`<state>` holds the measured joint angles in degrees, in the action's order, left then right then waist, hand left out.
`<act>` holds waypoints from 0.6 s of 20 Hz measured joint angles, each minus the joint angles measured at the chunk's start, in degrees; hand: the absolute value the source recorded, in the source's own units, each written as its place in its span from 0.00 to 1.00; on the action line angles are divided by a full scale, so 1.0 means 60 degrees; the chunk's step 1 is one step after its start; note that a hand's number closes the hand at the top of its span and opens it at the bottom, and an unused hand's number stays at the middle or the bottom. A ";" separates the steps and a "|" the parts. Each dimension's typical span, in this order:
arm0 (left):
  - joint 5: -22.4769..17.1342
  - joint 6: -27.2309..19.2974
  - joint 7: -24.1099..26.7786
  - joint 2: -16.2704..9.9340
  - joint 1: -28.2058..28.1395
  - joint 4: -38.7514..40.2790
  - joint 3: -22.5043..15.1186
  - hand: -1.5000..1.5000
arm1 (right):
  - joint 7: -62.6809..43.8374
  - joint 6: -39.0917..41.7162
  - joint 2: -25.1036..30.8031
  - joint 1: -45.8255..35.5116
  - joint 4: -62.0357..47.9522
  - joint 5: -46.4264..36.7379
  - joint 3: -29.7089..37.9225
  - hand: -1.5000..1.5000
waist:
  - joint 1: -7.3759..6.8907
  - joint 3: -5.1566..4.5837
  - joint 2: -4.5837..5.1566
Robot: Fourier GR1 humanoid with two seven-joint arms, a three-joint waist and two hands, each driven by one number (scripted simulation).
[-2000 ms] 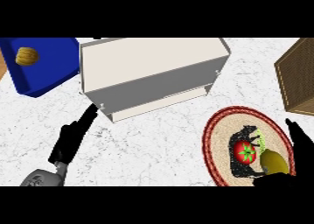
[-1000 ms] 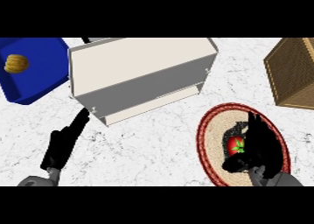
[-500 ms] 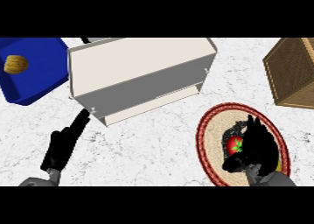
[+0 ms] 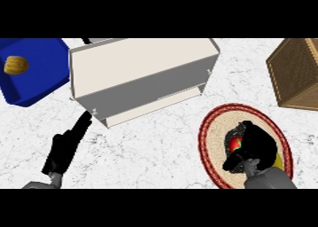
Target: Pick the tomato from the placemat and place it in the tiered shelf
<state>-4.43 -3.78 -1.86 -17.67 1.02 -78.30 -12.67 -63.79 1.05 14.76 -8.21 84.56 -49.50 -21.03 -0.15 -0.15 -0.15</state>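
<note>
At the desk's left front edge our left hand (image 4: 64, 148) is lying with fingers straight. The tiered shelf (image 4: 143, 73) is waiting behind. On the placemat (image 4: 213, 133), our right hand (image 4: 254, 144) is curling round the tomato (image 4: 235, 143); we are advising a straight lift before carrying.

A small red tomato with a green stem top (image 4: 235, 143) sits on the round woven placemat with a dark red rim and cream centre (image 4: 213, 133), which lies flat near the bench's front right corner. Only a sliver of the tomato shows; the rest is hidden under the black right hand (image 4: 256, 146), whose fingers curl round it. The cream-white box-shaped tiered shelf (image 4: 141, 71) stands toward the middle of the bench's far edge, turned slightly askew, its open side facing the front, with a lower tier showing beneath its flat top. Shelf and placemat lie near each other without touching.
</note>
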 measured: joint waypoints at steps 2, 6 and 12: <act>0.0006 0.0145 -0.0154 -0.0008 0.0047 -0.0099 0.0148 0.50 | 0.0328 0.0053 -0.0063 -0.0032 -0.0205 -0.0076 0.0171 1.00 | 0.0000 -0.0024 -0.0026; 0.0148 0.0390 -0.0094 0.0055 -0.0133 -0.0272 0.0416 0.50 | 0.0607 0.0182 -0.0383 -0.0159 -0.0384 -0.0499 0.0341 1.00 | 0.0017 -0.0050 -0.0039; 0.0438 0.0466 -0.0159 0.0364 -0.0043 -0.0125 0.0549 0.50 | 0.0830 0.0127 -0.0600 -0.0218 -0.0568 -0.1301 0.0525 1.00 | 0.0035 -0.0064 -0.0050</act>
<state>-1.80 -0.98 -2.82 -15.49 0.76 -79.05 -9.38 -58.81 1.81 11.16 -9.51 81.15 -57.30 -17.87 0.06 -0.53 -0.45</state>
